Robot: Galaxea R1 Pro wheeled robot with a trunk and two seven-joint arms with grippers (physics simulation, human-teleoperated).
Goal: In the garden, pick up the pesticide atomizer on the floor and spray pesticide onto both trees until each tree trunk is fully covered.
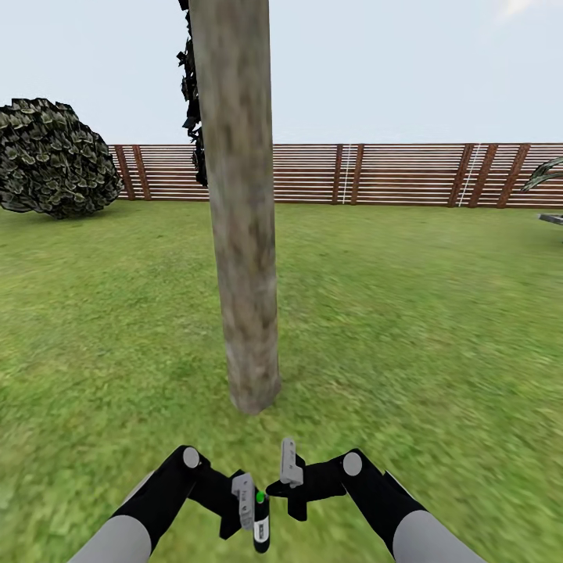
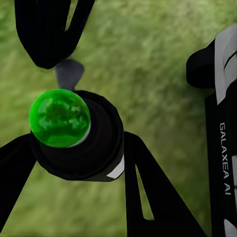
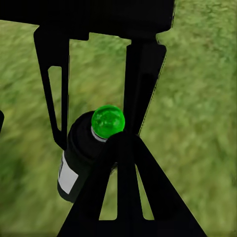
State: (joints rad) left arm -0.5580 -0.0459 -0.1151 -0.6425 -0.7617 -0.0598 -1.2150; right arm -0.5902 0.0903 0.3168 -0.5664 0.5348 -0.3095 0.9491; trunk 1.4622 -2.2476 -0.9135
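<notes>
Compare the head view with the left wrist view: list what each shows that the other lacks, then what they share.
Head view: the trunk, fence, bush and sky. Left wrist view: the GALAXEA AI lettering on an arm, and the green top seen end-on. Shared: the atomizer in the left gripper, over grass.

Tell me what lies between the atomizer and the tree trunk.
Only bare grass in the head view: the pesticide atomizer, held in the left gripper, sits well short of the tree trunk.
</notes>
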